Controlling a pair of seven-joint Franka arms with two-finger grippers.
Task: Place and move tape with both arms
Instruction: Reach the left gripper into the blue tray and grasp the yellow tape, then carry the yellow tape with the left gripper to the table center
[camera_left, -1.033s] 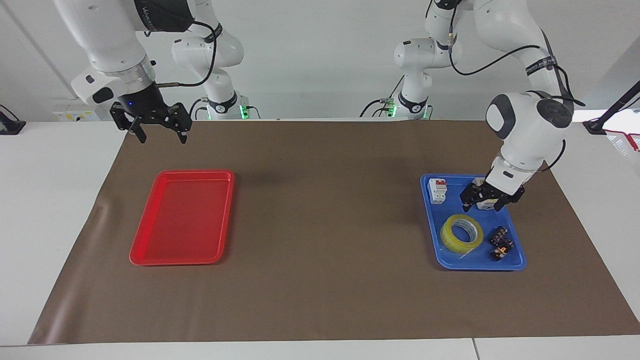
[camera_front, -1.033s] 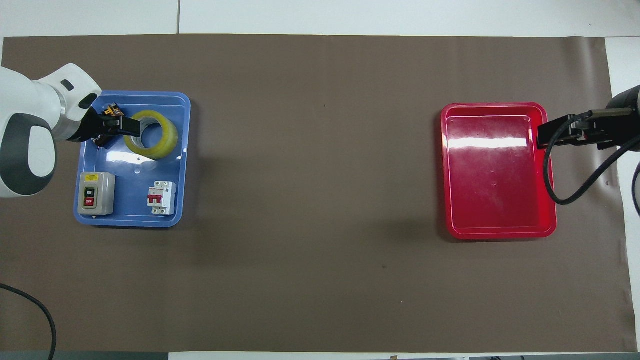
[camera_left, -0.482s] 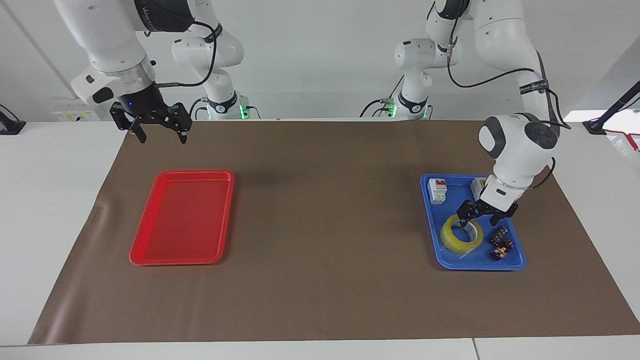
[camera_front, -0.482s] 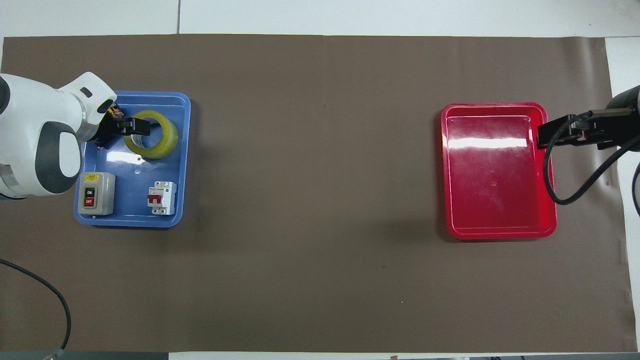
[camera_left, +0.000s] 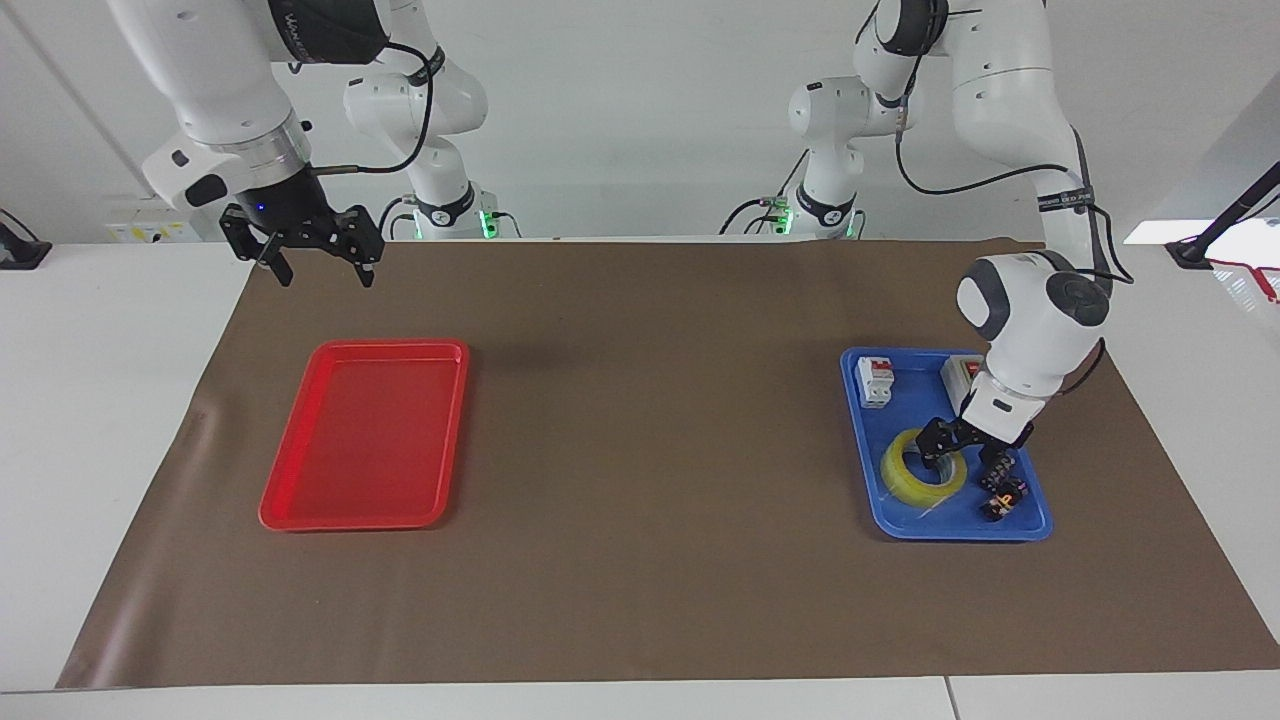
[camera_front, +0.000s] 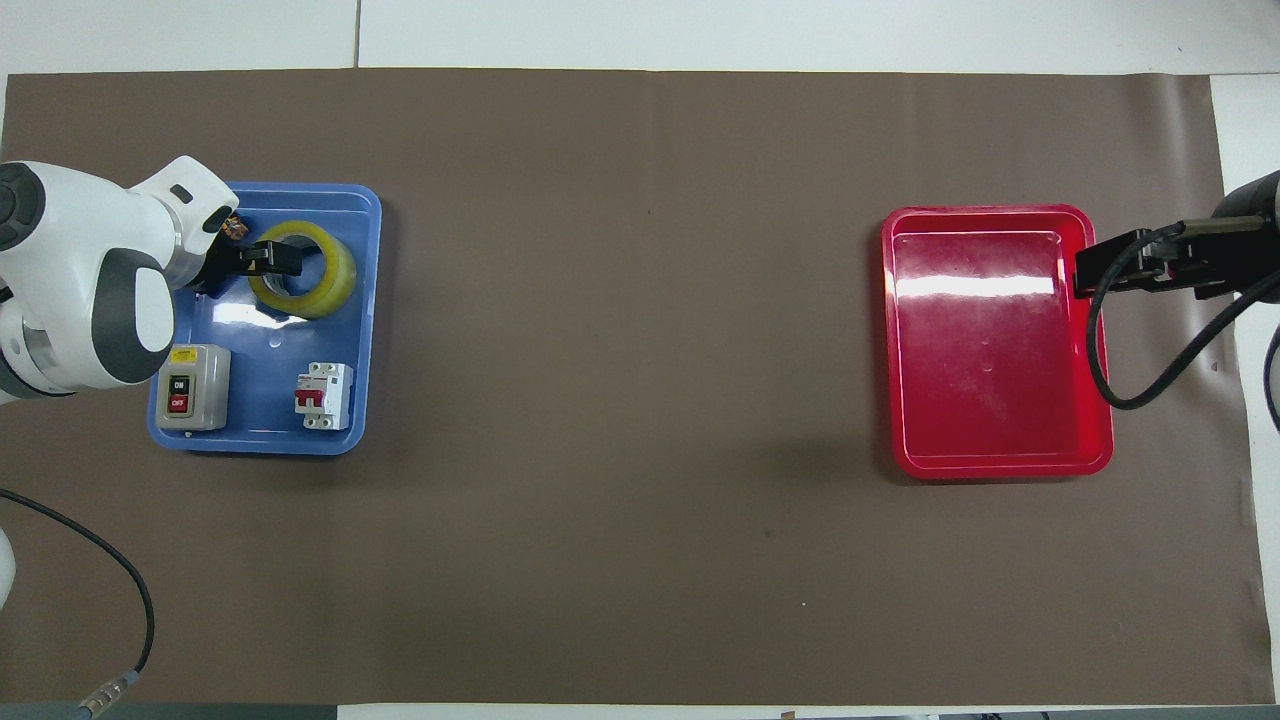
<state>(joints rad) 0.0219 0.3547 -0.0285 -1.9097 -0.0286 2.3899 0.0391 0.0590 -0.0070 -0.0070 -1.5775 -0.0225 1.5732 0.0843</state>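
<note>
The yellow tape roll (camera_left: 912, 482) lies flat in the blue tray (camera_left: 960, 528), in the half farther from the robots; it also shows in the overhead view (camera_front: 326, 282). My left gripper (camera_left: 957, 458) is down at the roll, open, with one finger in the white core and the other outside the wall. In the overhead view the left gripper (camera_front: 256, 262) covers the roll's edge. My right gripper (camera_left: 315, 265) is open and empty, waiting in the air over the red tray; it also shows in the overhead view (camera_front: 1092, 272).
The blue tray (camera_front: 260, 442) also holds a grey on/off switch box (camera_front: 190, 385), a white-and-red breaker (camera_front: 323, 395) and small black parts (camera_left: 1003, 485) beside the tape. The red tray (camera_front: 1000, 470) holds nothing. A brown mat covers the table.
My left gripper moved a little across and came down around the roll's wall. The tape and the right arm have not moved.
</note>
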